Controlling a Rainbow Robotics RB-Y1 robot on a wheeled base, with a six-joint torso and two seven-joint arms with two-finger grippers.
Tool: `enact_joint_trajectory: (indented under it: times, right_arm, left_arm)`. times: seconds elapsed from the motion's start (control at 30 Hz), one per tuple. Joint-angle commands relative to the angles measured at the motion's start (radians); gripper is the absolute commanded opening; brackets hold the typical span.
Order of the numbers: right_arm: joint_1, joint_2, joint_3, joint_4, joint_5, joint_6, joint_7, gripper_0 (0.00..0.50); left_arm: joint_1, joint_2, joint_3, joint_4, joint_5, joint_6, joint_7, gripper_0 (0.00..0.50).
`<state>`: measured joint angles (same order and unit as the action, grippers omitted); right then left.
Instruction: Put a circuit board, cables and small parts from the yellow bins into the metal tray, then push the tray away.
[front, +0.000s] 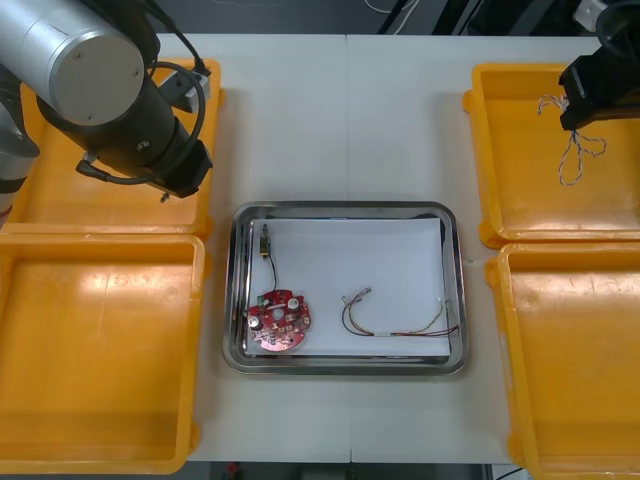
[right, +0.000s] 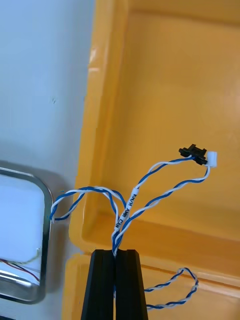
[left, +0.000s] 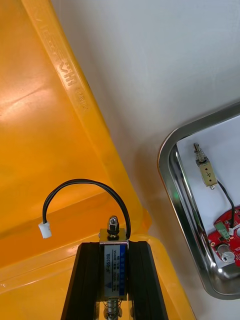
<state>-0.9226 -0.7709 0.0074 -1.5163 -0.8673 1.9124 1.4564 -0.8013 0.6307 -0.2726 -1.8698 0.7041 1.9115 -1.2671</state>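
Over the far-left yellow bin, my left gripper hangs above the bin's near wall. Its jaws stand apart by the width of a small metal part clamped between them, and a black cable arcs off that part to a white plug. In the front view the left arm's thick grey and black body covers much of that bin.

Across the table, my right gripper sits over the far-right yellow bin. Its jaws are pinched on a twisted blue and white cable (so thin that the fingers meet at the middle). The cable's loops hang over the bin wall, and two strands end in plugs, one black and one white.

A strip of bare table separates each far bin from the metal tray, which lies between the bins and is white inside. In it I see:
- a round red circuit board in the near-left corner
- a second small metal part toward the far-left corner, with a dark lead running toward the board
- a red and yellow cable curled along the near side, right of the board

The near-left bin and near-right bin flank the tray's near half
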Motion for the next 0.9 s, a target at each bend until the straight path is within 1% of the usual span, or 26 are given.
enact_joint_trajectory:
  times: [0.03, 0.2, 0.47, 0.53, 0.67, 0.83, 0.9]
  right_arm:
    - [-0.001, -0.087, 0.135, -0.14, -0.058, 0.007, 0.061, 0.0]
    - [-0.001, -0.093, 0.214, -0.248, -0.122, 0.007, 0.064, 0.0]
    - [-0.001, -0.094, 0.237, -0.324, -0.237, 0.007, 0.076, 0.0]
    - [0.001, -0.096, 0.258, -0.351, -0.253, 0.0, 0.084, 0.0]
    - [0.001, -0.096, 0.326, -0.427, -0.239, -0.03, 0.094, 0.0]
    - [-0.001, -0.082, 0.448, -0.521, -0.193, -0.099, 0.117, 0.0]
    - [-0.001, -0.057, 0.488, -0.547, -0.157, -0.128, 0.182, 0.0]
  left_arm:
    - [-0.021, -0.017, 0.036, -0.006, 0.006, 0.008, 0.078, 0.0]
    - [-0.021, -0.017, 0.035, -0.005, 0.005, 0.008, 0.086, 0.0]
    - [-0.021, -0.017, 0.036, -0.006, 0.006, 0.008, 0.086, 0.0]
    - [-0.021, -0.017, 0.035, -0.006, 0.005, 0.008, 0.086, 0.0]
    - [-0.019, -0.017, 0.036, -0.006, 0.005, 0.008, 0.086, 0.0]
    - [-0.019, -0.017, 0.035, -0.006, 0.006, 0.008, 0.088, 0.0]
    - [-0.021, -0.017, 0.035, -0.006, 0.005, 0.008, 0.088, 0.0]
